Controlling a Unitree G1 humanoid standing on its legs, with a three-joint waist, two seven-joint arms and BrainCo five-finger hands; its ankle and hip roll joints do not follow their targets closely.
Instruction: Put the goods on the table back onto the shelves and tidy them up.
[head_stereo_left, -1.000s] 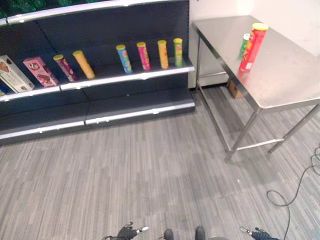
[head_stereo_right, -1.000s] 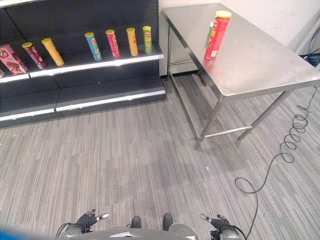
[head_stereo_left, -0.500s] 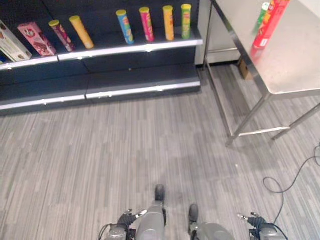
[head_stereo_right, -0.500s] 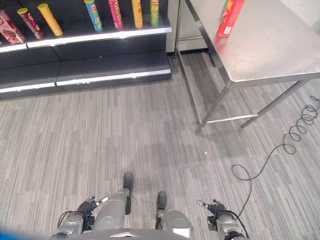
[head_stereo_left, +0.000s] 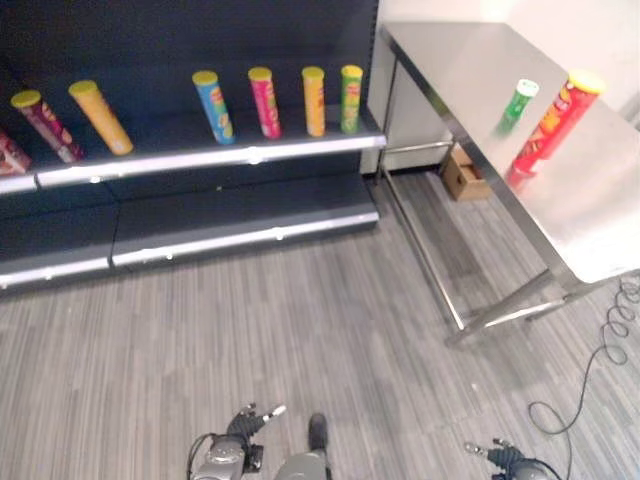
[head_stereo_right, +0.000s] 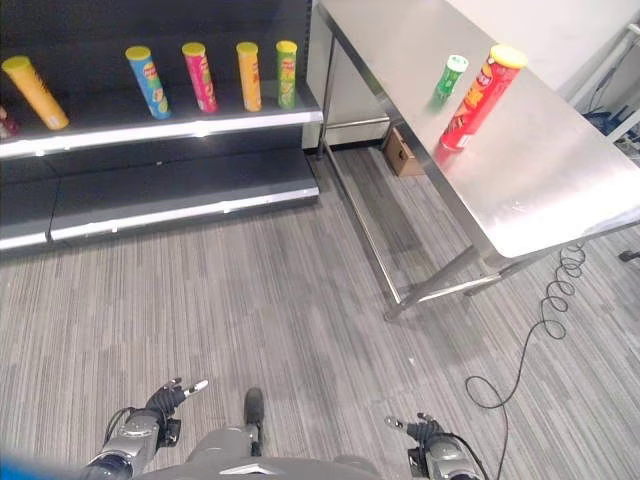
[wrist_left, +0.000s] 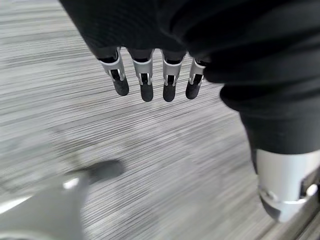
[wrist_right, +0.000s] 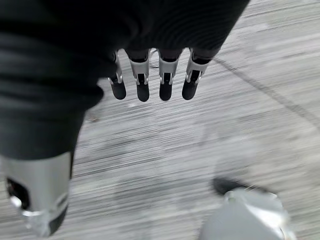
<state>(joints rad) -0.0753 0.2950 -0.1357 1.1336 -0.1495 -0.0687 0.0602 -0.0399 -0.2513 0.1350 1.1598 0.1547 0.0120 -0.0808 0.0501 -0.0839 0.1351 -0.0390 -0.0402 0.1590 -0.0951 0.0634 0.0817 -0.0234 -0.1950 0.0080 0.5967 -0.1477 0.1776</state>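
a red can (head_stereo_right: 477, 98) and a green can (head_stereo_right: 449, 77) stand near each other on the steel table (head_stereo_right: 560, 190) — more cans line the shelf (head_stereo_right: 160, 122). left hand (wrist_left: 150, 75) and right hand (wrist_right: 150, 75) hang low over the floor, fingers loosely straight, holding nothing.

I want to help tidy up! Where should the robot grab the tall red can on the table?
Probably around the middle of the tall red can, with fingers and thumb wrapping its round side. It stands upright near the left edge of the steel table, so coming in level from that edge looks easiest. The small green can stands behind it, apart. Both the left hand and right hand hang open and hold nothing.
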